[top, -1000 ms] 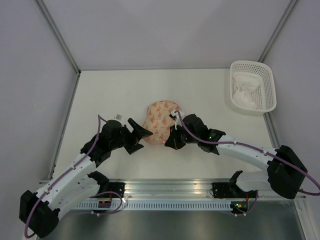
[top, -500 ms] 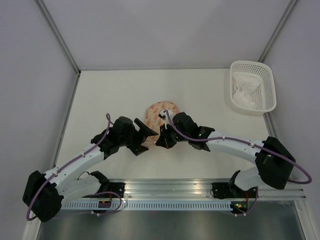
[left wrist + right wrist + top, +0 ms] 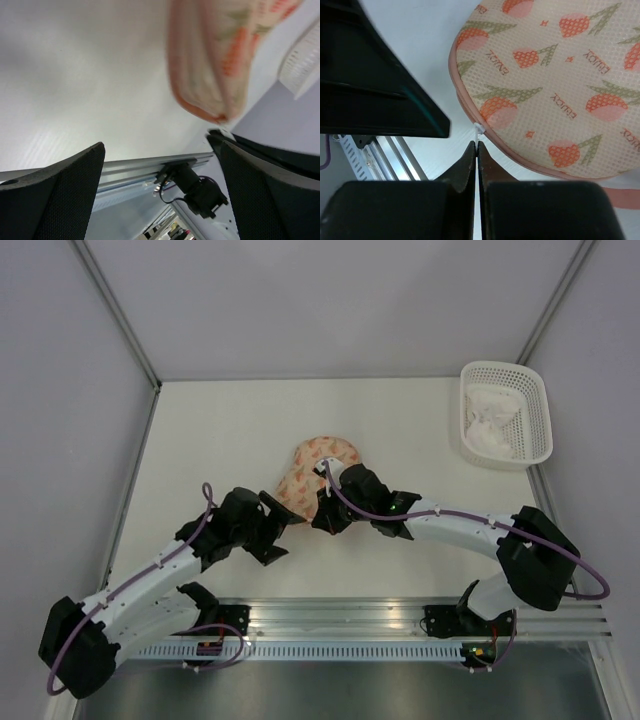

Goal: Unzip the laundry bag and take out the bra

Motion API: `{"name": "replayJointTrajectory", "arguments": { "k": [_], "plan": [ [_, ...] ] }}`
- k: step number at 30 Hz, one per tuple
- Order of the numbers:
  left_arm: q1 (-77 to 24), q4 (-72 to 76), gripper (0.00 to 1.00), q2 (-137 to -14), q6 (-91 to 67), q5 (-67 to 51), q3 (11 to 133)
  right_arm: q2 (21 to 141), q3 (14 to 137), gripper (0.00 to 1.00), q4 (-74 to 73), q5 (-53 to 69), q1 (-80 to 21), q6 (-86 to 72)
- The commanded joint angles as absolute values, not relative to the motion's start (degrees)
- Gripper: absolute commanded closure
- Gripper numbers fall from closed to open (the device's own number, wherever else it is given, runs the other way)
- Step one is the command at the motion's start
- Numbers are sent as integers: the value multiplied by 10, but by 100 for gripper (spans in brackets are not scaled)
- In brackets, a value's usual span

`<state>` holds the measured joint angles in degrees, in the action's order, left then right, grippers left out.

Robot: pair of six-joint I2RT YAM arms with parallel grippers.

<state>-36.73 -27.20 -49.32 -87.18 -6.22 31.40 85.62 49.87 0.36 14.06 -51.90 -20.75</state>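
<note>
toward the table's [image 3: 220,430] near edge, the left gripper [image 3: 156,145] is held wide open just beside the laundry bag [image 3: 545,90], likely so it can be steadied, while the right gripper [image 3: 476,145] is clenched on the white zipper pull [image 3: 479,129] for unzipping. "enjoy" is printed repeatedly on the mid-table bag; the bra is hidden, presumably inside. a lattice basket [image 3: 540,430] is set at the far right corner.

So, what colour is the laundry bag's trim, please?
Salmon-pink trim, clearest in right wrist view.
</note>
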Motion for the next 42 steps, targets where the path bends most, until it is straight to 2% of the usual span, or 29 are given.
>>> {"name": "replayJointTrajectory", "arguments": {
  "k": [1, 6, 13, 17, 23, 32, 35, 36, 38, 39, 40, 42],
  "plan": [
    [-374, -218, 0, -558, -910, -84, 298, 847, 519, 100, 39, 136, -520, -198],
    [-376, -214, 0, -600, -917, -52, 311, 850, 532, 100, 46, 140, -520, -200],
    [-377, -172, 0, -530, -949, -12, 301, 846, 520, 100, 52, 144, -520, -200],
    [-377, -172, 0, -533, -977, -3, 294, 847, 519, 100, 54, 147, -520, -202],
    [-377, -100, 0, -562, -1012, 18, 261, 846, 520, 100, 51, 148, -520, -199],
    [-373, -22, 1, -657, -1019, 49, 282, 833, 518, 100, 36, 134, -520, -189],
    [-369, -6, 16, -663, -1006, 51, 293, 827, 519, 100, 19, 124, -520, -179],
    [-367, -6, 29, -661, -1003, 56, 294, 825, 518, 99, 16, 122, -520, -178],
    [-361, -6, 42, -654, -988, 65, 298, 819, 514, 99, 9, 119, -520, -174],
    [-359, -7, 58, -653, -984, 67, 298, 817, 513, 100, 9, 119, -520, -174],
    [-355, -11, 67, -650, -982, 68, 298, 816, 512, 99, 7, 121, -520, -174],
    [-347, -10, 78, -646, -975, 64, 298, 812, 507, 100, 7, 119, -519, -178]
  ]
}}
